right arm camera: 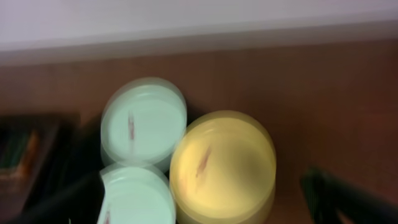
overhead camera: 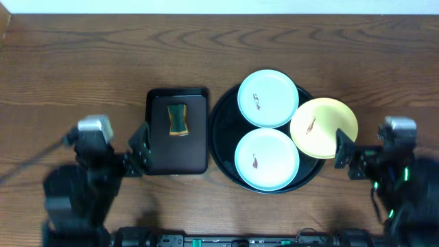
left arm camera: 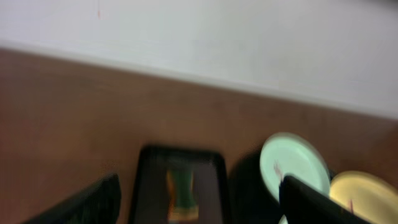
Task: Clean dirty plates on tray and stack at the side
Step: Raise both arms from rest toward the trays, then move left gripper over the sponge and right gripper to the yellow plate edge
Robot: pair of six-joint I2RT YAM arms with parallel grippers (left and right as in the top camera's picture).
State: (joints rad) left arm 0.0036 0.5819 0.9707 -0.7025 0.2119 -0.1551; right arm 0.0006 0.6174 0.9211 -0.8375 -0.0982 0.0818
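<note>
Left gripper (overhead camera: 139,149) and right gripper (overhead camera: 345,156) gape empty, flanking the large round black tray (overhead camera: 221,130). Pale yellow round plate (overhead camera: 324,127) overhangs its right rim; a nudge risks tipping it.

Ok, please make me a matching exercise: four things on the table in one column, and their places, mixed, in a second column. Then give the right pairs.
Things
1. yellow plate
2. sponge
3. mint plate farther from the robot
4. mint plate nearer to the robot

Places
A. on the round tray, in its near half
B. on the rectangular tray
C. lying over the right rim of the round tray
D. on the round tray, in its far half

Pairs: 1-C, 2-B, 3-D, 4-A
</note>
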